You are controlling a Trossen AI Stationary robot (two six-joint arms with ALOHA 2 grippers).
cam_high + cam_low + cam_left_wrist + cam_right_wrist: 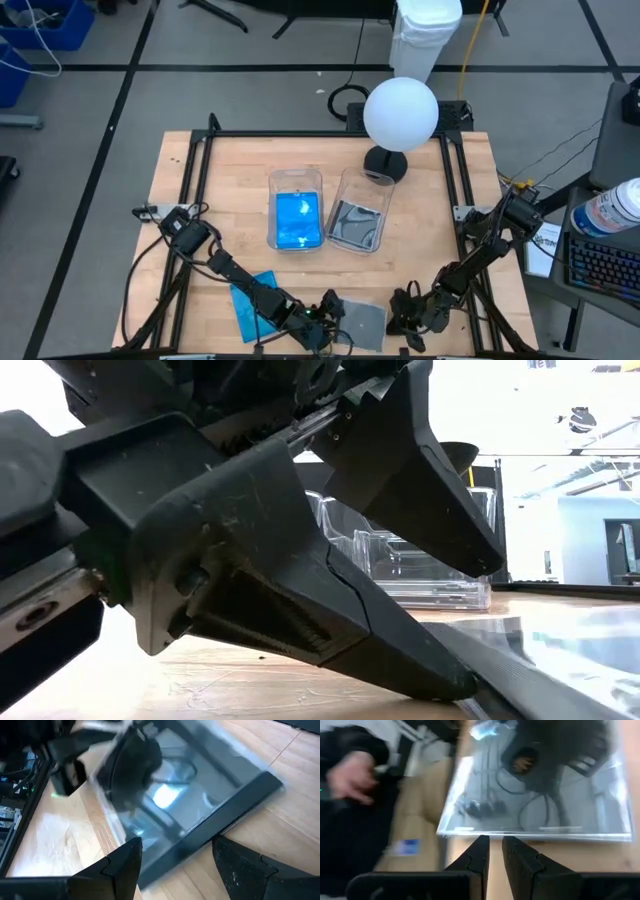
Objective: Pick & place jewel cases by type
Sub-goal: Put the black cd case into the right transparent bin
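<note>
A clear, dark-grey jewel case (365, 322) lies flat on the wooden table near its front edge, between my two grippers. My left gripper (175, 865) is open. Its fingers stand on either side of the case's dark spine edge (220, 827), and the lower fingertip (450, 685) is down at the table. My right gripper (496, 845) stands at the case's opposite, clear edge (535, 836) with a narrow gap between its fingers and nothing in it. A blue jewel case (250, 297) lies flat to the left. My left gripper's lower fingertip is on the table right at the case's dark spine edge (510, 680), slanting down from the table's left. Whether it touches the case I cannot tell. My right gripper's fingertips end right at the case's clear edge. Whether they touch it I cannot tell.
Two clear tubs stand mid-table, the left one (296, 176) holding blue cases and the right one (360, 178) holding grey ones. A lamp with a white globe (400, 112) stands behind them. In the right wrist view a person's hand (350, 777) shows beyond the table.
</note>
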